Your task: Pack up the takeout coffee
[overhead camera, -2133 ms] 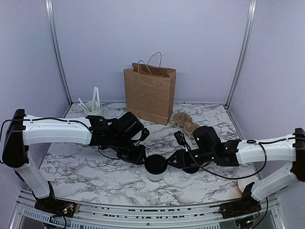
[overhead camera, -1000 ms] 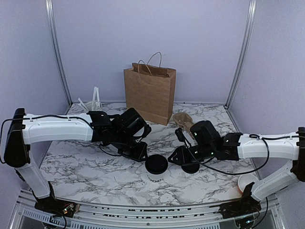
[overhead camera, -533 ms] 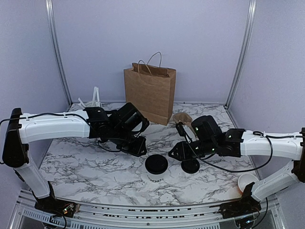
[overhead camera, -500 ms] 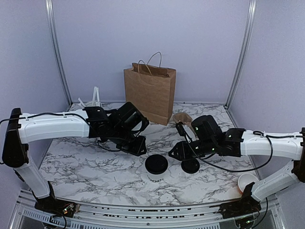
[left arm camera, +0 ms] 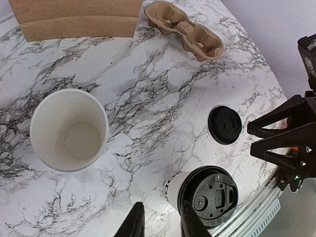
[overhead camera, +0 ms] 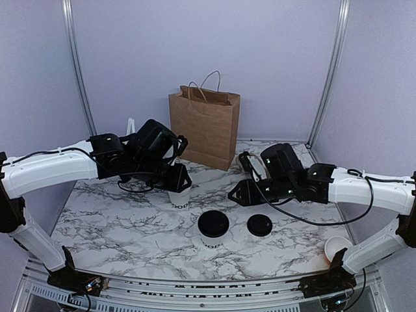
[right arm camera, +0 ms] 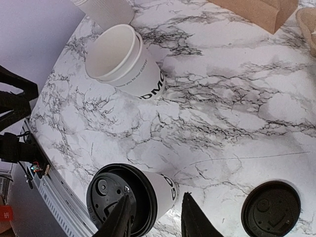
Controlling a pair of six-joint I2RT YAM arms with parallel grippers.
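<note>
Fingers [left arm camera: 134, 224] of the left gripper [overhead camera: 176, 181] stand slightly apart and empty at the bottom edge of the left wrist view. The small white paper cup with black lettering and a round black plastic lid [left arm camera: 206, 196] stands upright just right of them, in the lower right of that frame. Fingers [right arm camera: 193, 217] of the right gripper [overhead camera: 233, 194] are likewise parted and empty, and that cup sits at lower left of the right wrist view, its lid partly behind one finger. In the top view it stands low centre on the white marble-patterned table [overhead camera: 117, 227], below both grippers and touching neither. A lidless white paper cup [overhead camera: 180, 195] stands under the left gripper, and a loose round black lid [overhead camera: 260, 225] lies just right of the lidded one.
</note>
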